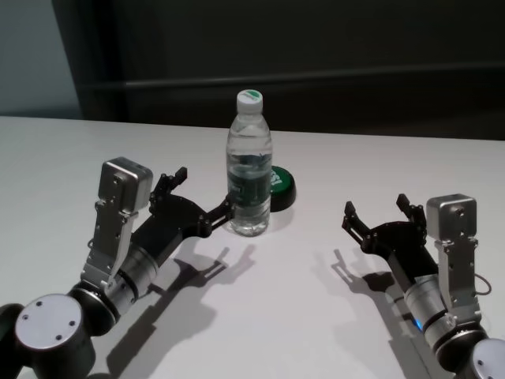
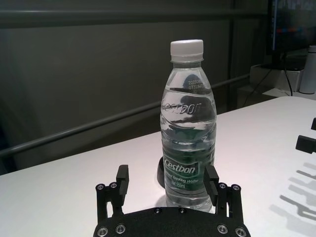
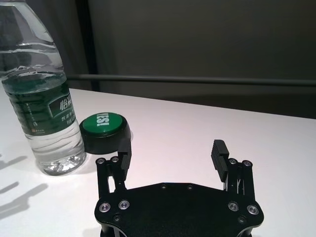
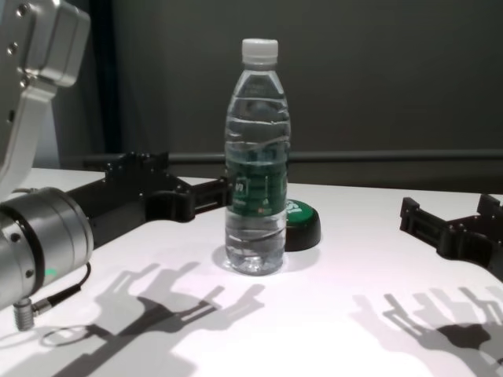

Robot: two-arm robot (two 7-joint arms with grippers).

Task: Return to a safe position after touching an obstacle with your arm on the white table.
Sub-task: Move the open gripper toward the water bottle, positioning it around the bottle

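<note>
The obstacle (image 1: 249, 170), a clear water bottle with a white cap and dark green label, stands upright mid-way across the white table (image 1: 308, 324). My left gripper (image 1: 201, 193) is open just left of it, low over the table. One of its fingertips (image 1: 226, 208) is at the bottle's lower side, seemingly touching it. In the left wrist view the obstacle (image 2: 187, 128) stands just past the left gripper (image 2: 167, 178), against one finger (image 2: 211, 178). My right gripper (image 1: 377, 208) is open and empty, well to the right of the bottle. The chest view shows the obstacle (image 4: 256, 157) upright too.
A low black puck with a green top (image 1: 280, 185) sits right behind the bottle, slightly to its right, and shows as the puck (image 3: 105, 131) in the right wrist view. A dark wall with a rail runs behind the table's far edge.
</note>
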